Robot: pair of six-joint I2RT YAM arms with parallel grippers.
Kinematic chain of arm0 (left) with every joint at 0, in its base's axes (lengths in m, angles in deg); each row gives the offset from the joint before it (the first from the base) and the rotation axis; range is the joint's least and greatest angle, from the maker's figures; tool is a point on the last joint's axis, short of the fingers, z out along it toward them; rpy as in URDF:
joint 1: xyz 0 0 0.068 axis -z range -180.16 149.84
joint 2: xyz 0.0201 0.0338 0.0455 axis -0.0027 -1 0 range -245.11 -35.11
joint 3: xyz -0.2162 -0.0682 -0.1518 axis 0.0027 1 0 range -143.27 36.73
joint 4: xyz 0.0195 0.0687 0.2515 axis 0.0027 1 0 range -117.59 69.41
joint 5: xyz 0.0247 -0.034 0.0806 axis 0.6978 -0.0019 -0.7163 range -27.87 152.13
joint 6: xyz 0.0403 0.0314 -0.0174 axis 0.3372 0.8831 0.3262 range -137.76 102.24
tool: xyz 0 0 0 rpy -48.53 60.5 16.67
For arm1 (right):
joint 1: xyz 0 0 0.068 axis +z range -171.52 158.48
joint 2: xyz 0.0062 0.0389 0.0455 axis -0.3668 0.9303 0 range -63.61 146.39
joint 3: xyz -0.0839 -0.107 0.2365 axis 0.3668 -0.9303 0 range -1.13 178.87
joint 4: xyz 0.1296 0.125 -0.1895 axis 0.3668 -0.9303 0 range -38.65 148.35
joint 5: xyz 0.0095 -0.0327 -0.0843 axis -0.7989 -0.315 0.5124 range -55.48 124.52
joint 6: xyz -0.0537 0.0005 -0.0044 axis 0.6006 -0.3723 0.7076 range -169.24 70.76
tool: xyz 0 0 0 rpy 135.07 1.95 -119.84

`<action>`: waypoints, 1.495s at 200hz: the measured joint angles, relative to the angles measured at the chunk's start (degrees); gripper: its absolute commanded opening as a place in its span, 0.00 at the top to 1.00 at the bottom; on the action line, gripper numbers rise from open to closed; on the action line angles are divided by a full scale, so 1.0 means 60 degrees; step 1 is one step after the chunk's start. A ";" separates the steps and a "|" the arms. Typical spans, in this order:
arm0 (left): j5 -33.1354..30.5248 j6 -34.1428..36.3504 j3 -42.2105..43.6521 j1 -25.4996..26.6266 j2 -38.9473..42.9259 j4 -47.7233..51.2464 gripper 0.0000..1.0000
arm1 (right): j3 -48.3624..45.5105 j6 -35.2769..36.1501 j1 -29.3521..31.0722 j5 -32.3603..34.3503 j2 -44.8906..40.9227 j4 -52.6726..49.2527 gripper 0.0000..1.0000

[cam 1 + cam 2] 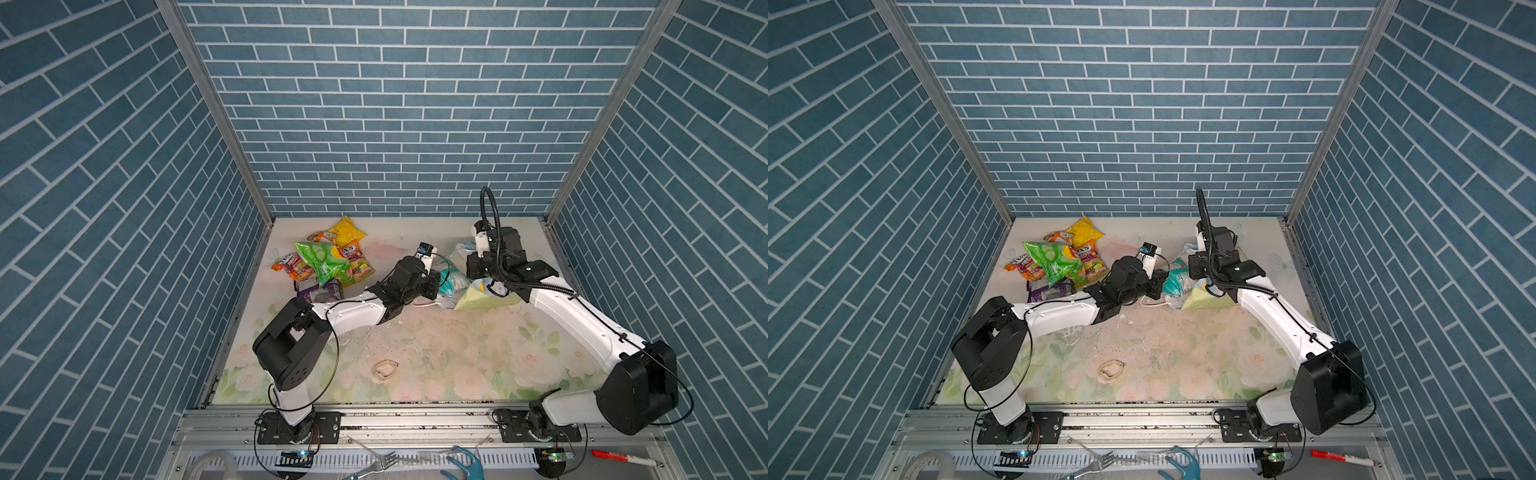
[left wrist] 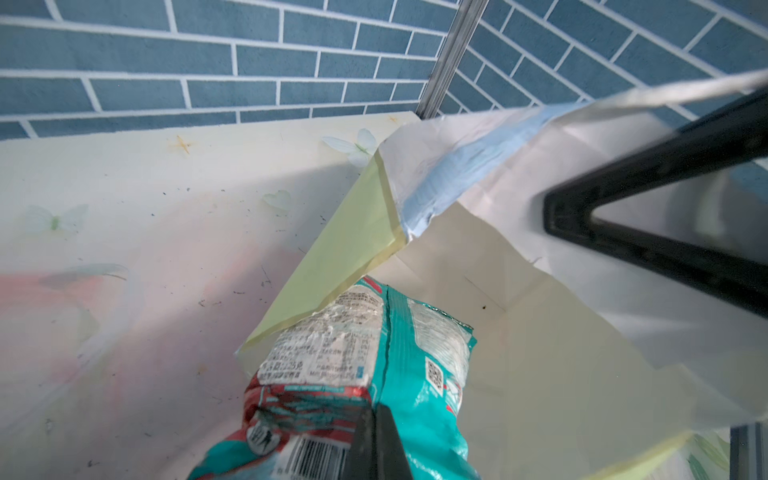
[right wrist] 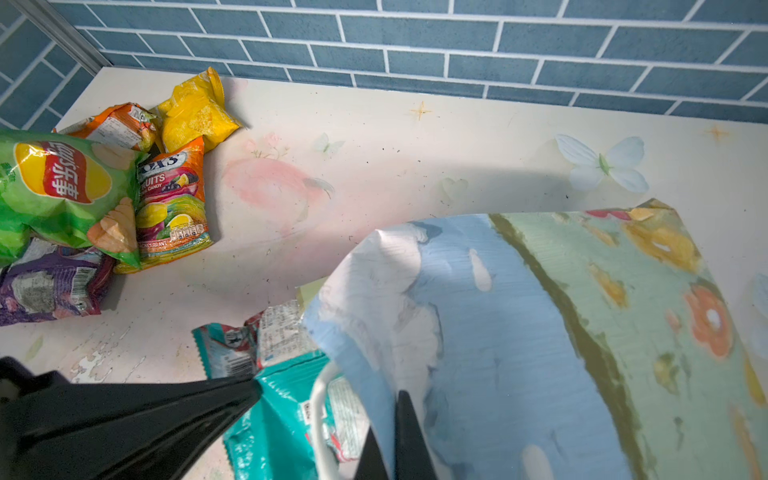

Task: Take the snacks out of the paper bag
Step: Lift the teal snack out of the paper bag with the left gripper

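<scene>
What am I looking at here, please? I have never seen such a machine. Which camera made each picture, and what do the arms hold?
These are two robot arms at a flowery table, each ending in a two-finger gripper. Two pictures look down from above on the whole scene; the other two come from cameras on the wrists. The right gripper pinches the rim of the paper bag, which is tipped over on the table. The left gripper is shut on a teal packet at the bag's mouth. A pile of snacks lies near the far left corner.
</scene>
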 measured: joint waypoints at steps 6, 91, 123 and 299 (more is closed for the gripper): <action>-0.0047 0.0036 0.0062 -0.0011 0.0127 0.0011 1.00 | 0.0000 0.0127 -0.0004 -0.0011 0.0000 0.0018 1.00; -0.0732 0.0339 0.1122 -0.0488 0.2069 0.0659 1.00 | -0.0444 0.1789 -0.0004 -0.0306 -0.0084 0.0514 1.00; -0.0969 0.0423 0.1610 -0.0590 0.3209 0.0849 1.00 | -0.0645 0.2718 -0.0007 -0.0619 -0.0131 0.0557 1.00; -0.2579 0.0481 0.3089 -0.2696 0.4761 0.0994 1.00 | -0.1045 0.2583 -0.0251 -0.1497 -0.0342 0.1224 1.00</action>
